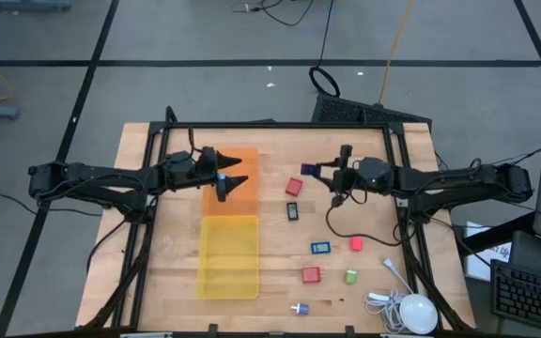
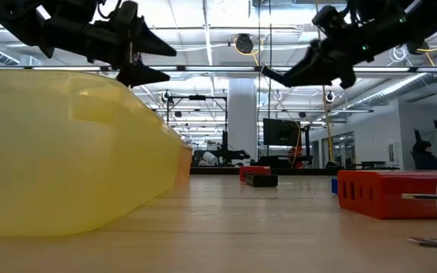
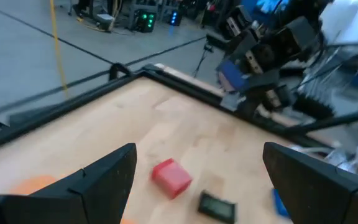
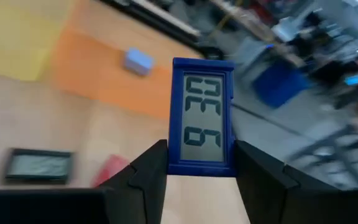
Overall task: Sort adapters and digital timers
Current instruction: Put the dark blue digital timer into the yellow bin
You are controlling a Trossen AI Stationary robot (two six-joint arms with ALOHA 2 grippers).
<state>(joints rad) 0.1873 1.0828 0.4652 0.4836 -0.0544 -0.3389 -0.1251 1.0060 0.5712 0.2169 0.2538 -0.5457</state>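
Right gripper (image 4: 194,163), centre-right of the high view, pinches the blue digital timer (image 4: 202,116) by its long edges, light, stiff and probably slick, while the left gripper (image 1: 236,175) hangs open over the orange tray (image 1: 244,158).

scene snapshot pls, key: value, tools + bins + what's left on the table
right tool: shut on blue timer, lifted above the table
left tool: open, empty, over orange bin
orange bin: one light blue adapter inside
yellow bin: looks empty
table: red adapter, black timer, blue-rimmed timer, pink adapter, red block, green adapter, white-purple adapter
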